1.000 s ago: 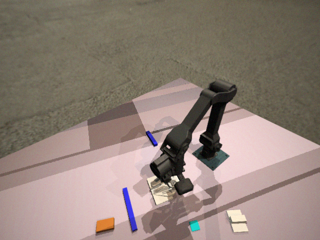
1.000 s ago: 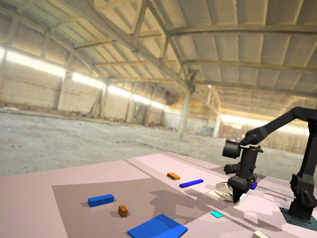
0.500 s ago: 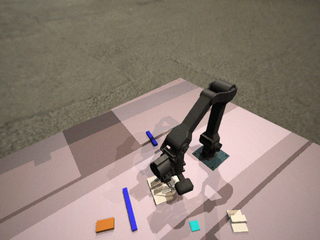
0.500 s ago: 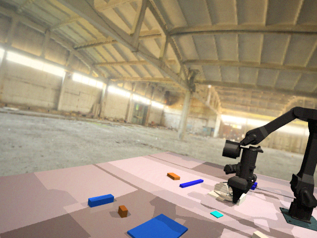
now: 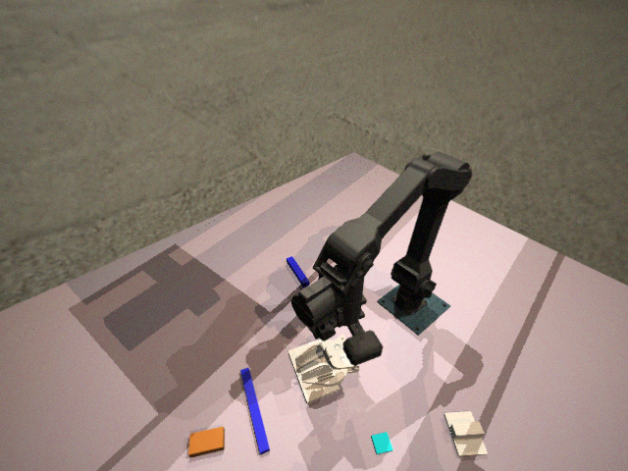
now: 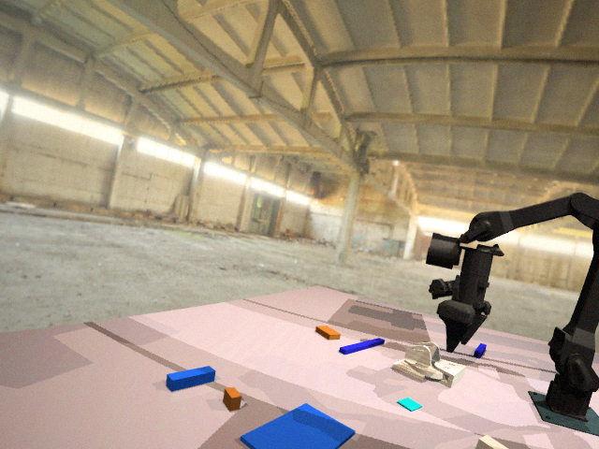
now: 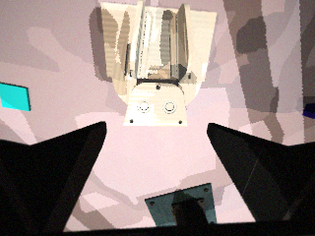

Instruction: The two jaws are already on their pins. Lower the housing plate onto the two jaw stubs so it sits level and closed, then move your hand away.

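The end effector (image 6: 460,345) (image 7: 158,127) stands wide open, holding nothing, above the bench (image 5: 152,436) (image 6: 145,348). In the wrist view the housing plate (image 5: 344,352) (image 6: 450,371) (image 7: 157,110) lies at twelve o'clock, beyond the fingertips, on the cream jaw assembly (image 5: 309,375) (image 6: 406,369) (image 7: 202,44); a cyan tile (image 5: 382,443) (image 6: 409,403) (image 7: 15,96) lies toward ten o'clock.

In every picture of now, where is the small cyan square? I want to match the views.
Top: cyan square, low, right of centre.
Exterior: lower right, in front of the cream assembly.
Wrist: at the left edge, above mid-height.
Shared landmark: the cream assembly.
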Motion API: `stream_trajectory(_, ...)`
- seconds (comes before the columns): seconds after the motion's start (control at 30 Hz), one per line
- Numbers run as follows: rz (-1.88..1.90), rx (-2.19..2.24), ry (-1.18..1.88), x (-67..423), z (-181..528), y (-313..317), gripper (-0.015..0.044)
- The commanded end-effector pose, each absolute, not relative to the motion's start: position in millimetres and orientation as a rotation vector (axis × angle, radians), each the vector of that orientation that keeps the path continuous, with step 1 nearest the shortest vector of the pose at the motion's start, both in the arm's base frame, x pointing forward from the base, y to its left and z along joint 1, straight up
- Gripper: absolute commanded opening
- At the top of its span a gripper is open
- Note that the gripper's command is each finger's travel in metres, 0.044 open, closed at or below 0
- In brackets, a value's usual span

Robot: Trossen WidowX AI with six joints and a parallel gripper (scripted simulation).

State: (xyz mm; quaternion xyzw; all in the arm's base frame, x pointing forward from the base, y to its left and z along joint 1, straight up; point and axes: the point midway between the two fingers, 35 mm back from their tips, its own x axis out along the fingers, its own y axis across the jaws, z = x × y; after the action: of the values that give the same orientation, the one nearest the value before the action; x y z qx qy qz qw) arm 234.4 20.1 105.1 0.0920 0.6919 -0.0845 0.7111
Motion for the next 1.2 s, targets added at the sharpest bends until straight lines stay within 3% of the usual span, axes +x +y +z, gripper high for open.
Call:
stream_trajectory(0.0, -0.194, 0.203, 1.547, 230, 118, 19, 0.044)
stream_trajectory(0.3, -0.195, 0.203, 1.549, 201, 167, 15, 0.044)
stream_trajectory(1.17, -0.195, 0.203, 1.549, 201, 167, 15, 0.044)
